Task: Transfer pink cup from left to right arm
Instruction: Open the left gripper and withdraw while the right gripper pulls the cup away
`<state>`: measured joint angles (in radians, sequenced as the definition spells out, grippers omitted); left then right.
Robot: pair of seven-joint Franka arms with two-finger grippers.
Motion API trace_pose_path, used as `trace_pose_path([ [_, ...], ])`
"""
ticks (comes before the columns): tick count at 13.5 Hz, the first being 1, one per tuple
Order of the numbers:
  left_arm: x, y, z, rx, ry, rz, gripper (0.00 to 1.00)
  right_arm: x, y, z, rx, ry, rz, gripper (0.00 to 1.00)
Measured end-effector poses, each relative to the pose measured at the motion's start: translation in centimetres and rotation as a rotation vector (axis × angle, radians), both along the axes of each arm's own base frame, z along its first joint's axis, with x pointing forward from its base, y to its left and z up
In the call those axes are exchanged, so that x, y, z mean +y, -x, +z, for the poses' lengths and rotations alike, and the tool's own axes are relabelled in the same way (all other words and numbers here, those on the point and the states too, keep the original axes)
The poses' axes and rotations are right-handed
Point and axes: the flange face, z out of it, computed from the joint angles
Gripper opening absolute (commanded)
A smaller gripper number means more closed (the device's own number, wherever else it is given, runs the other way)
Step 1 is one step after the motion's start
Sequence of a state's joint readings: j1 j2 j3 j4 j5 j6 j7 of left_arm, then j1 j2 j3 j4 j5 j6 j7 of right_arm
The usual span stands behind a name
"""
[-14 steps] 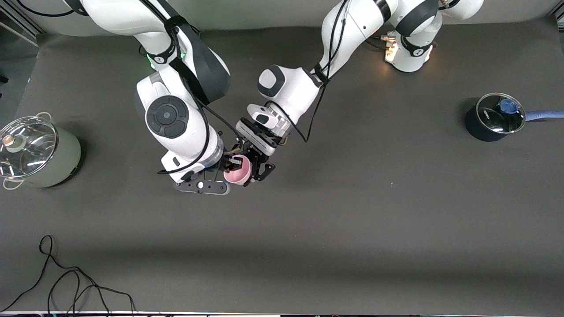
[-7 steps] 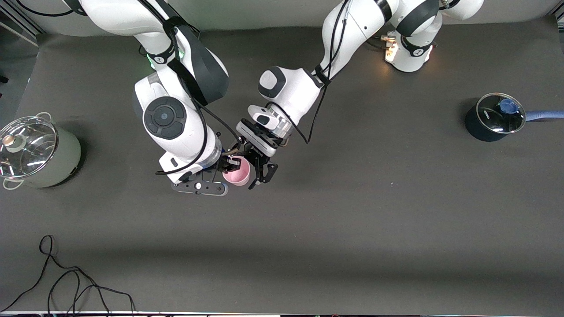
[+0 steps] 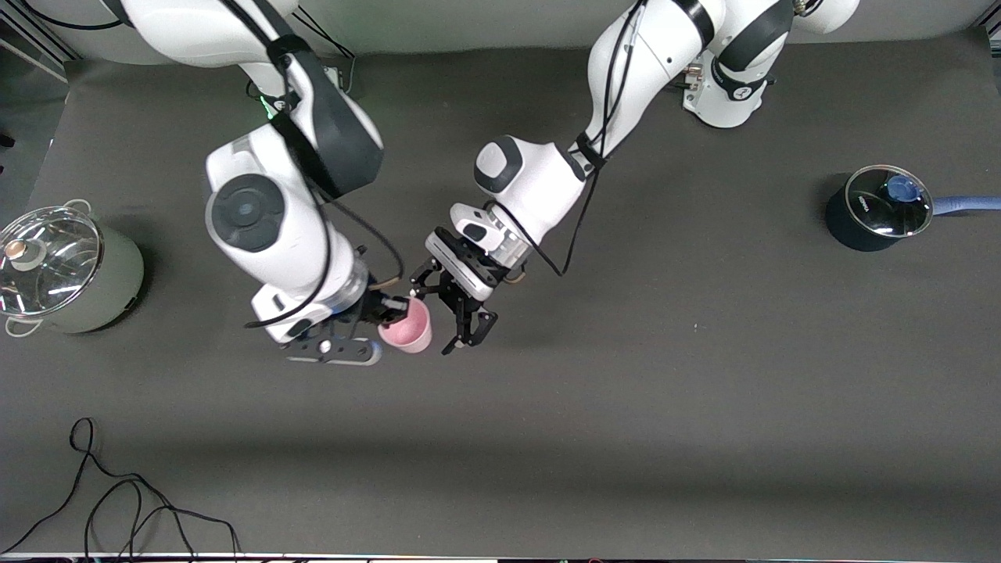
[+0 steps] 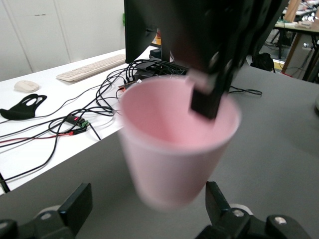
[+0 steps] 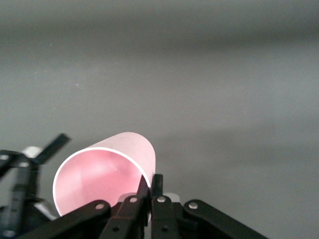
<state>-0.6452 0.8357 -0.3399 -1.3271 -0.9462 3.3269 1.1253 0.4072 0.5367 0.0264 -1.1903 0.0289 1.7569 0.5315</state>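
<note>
The pink cup [image 3: 407,329] is up in the air over the middle of the table [image 3: 704,407], and it rides with the right arm. Look at the right wrist view: the right end effector [image 5: 149,191] is pinching the cup's rim, one finger [image 5: 157,189] outside the wall and its partner inside the mouth, pressed tight with only the thin plastic between them. The left wrist view backs that up: a dark fingertip [image 4: 207,102] dips into the cup's opening from above while the cup hangs free.

And the left end effector [image 3: 461,324]? Spread wide. Its two fingers stand apart on either side of the cup in the left wrist view, touching nothing. From the front camera it sits just beside the cup, toward the left arm's end of the table, with a visible gap between them.

So I'd call the handover itself essentially done: the cup's weight is on the right arm alone and the left has no grip on it. What looks left is tidy-up, with the left arm backing clear and the right arm carrying the cup away without that rim pinch slipping.

Out at the edges, a lidded green pot [image 3: 59,270] sits at the right arm's end and a dark saucepan [image 3: 876,209] at the left arm's end, both well apart from the action. A loose black cable [image 3: 125,500] lies near the front edge.
</note>
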Motion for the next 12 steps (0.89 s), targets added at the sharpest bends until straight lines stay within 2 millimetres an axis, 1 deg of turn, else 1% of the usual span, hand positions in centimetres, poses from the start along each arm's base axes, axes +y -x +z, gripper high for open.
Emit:
trace_pose_path([
  [1,1.4,-1.7,0.0,-0.004,-0.018,-0.012,1.0,-1.6,-0.6,0.2,0.005,0.005,0.005,0.0],
  [3,4.4,-4.9,0.7,0.007,-0.058,-0.07,1.0,-4.2,-1.7,0.3,0.0,0.006,0.014,0.0],
  [5,7.7,-7.3,2.4,0.039,-0.115,-0.17,1.0,-6.7,-2.7,0.6,-0.009,0.006,0.045,0.0],
  [6,10.0,-8.3,3.7,0.066,-0.143,-0.222,1.0,-8.4,-3.2,0.7,-0.013,0.007,0.068,0.0],
  [8,15.2,-10.0,6.7,0.142,-0.189,-0.321,1.0,-12.7,-4.4,0.8,-0.02,0.012,0.13,0.0],
  [9,18.0,-10.7,8.1,0.179,-0.213,-0.359,1.0,-15.2,-4.9,0.7,-0.018,0.016,0.171,0.0],
  [11,23.8,-11.4,10.1,0.27,-0.24,-0.416,1.0,-21.1,-5.6,-0.1,0.006,0.028,0.236,0.0],
  [12,26.5,-11.5,10.5,0.323,-0.244,-0.443,1.0,-24.5,-5.7,-0.9,0.024,0.03,0.265,0.0],
])
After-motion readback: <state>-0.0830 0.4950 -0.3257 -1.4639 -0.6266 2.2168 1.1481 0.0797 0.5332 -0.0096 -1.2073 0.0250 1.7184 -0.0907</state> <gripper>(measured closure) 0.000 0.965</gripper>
